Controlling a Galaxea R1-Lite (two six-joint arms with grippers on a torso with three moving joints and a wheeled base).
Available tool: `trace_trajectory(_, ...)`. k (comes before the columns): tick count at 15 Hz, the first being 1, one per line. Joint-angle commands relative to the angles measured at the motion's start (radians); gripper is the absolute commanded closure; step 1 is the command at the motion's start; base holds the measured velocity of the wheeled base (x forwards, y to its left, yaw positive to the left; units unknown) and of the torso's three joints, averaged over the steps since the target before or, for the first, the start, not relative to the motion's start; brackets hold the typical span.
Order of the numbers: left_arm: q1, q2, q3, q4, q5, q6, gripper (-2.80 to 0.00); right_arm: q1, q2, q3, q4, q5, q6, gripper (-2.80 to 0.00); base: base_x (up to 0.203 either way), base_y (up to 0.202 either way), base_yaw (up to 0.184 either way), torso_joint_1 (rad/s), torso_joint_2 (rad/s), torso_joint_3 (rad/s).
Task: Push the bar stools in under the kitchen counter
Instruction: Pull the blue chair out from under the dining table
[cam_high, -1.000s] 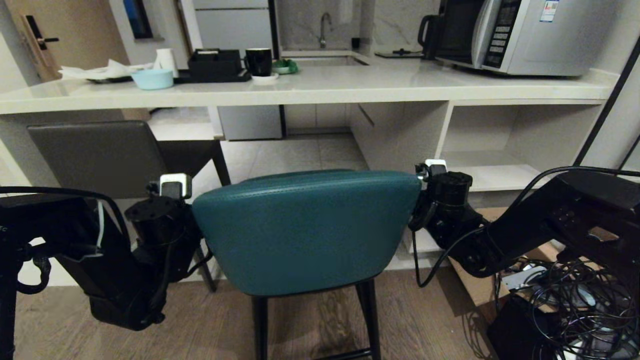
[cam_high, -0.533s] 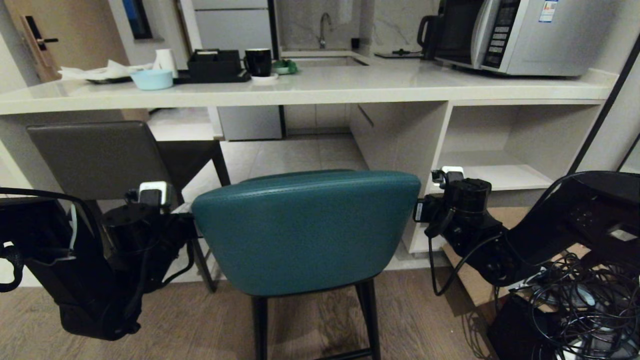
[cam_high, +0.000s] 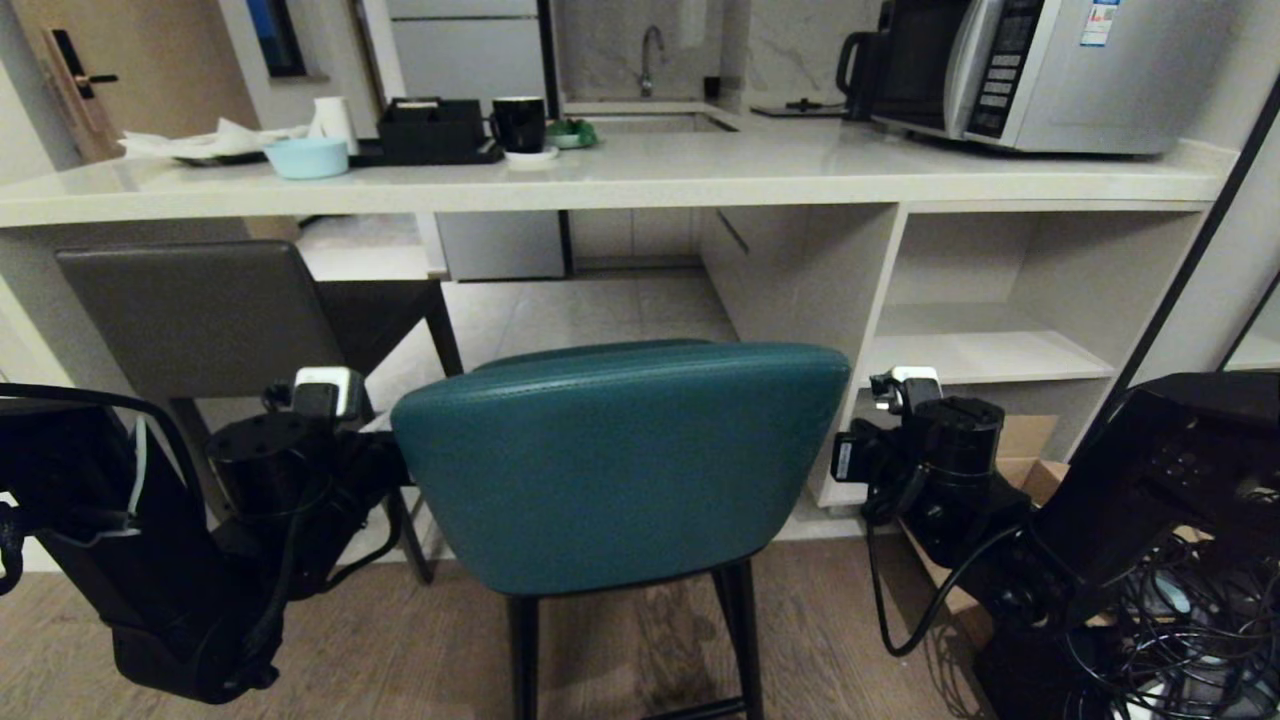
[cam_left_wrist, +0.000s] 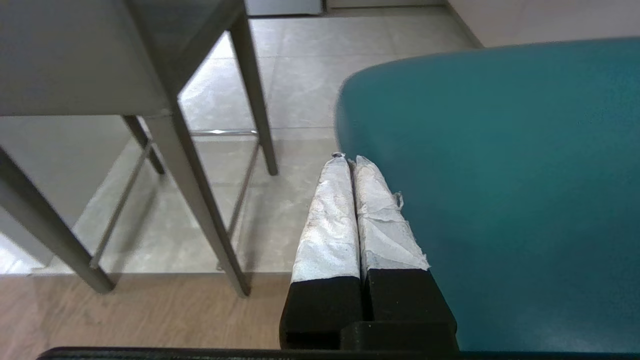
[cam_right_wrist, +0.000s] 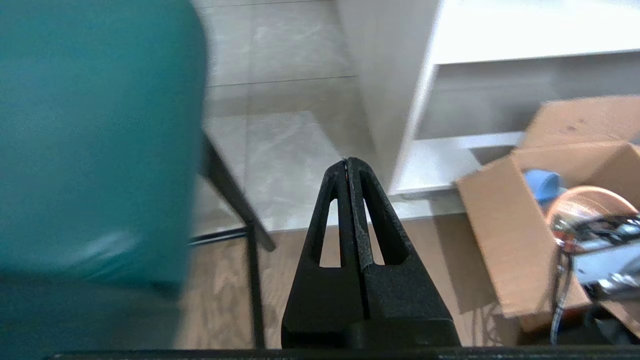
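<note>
Both grippers — left gripper (cam_left_wrist: 349, 159), right gripper (cam_right_wrist: 347, 161) — flank the teal stool (cam_high: 620, 460), fingers closed.

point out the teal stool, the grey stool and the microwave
teal stool (cam_high: 620, 460): head view, middle of its curved backrest
grey stool (cam_high: 195, 315): head view, middle of its flat backrest
microwave (cam_high: 1085, 80): head view, its silver front beside the button panel

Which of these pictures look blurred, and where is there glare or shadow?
Head view: sharp; soft glare on the kitchen counter, dim floor under the teal stool. Left wrist view: sharp on the grey stool, the teal back's edge soft. Right wrist view: teal stool smeared, cardboard box casts a shadow.
</note>
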Motion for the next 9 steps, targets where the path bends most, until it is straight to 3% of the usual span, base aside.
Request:
trace_trajectory(1, -0.021, -0.001, 0.009, -0.007, -0.001, 0.002, 0.00, 0.037, 0.008, -0.011, -0.006, 0.000, -0.007, 0.00, 0.000, 0.000, 0.000, 0.000, 0.00, 0.000)
trace_trajectory(4, -0.056, 0.000, 0.012, -0.007, 0.003, 0.004, 0.00, 0.089, 0.033, -0.063, 0.009, -0.002, -0.022, 0.00, 0.000, 0.000, 0.000, 0.000, 0.00, 0.000)
trace_trajectory(9, -0.093, 0.001, 0.010, -0.007, 0.007, 0.005, 0.00, 0.079, 0.062, -0.189, 0.099, -0.005, -0.026, 0.00, 0.000, 0.000, 0.000, 0.000, 0.00, 0.000)
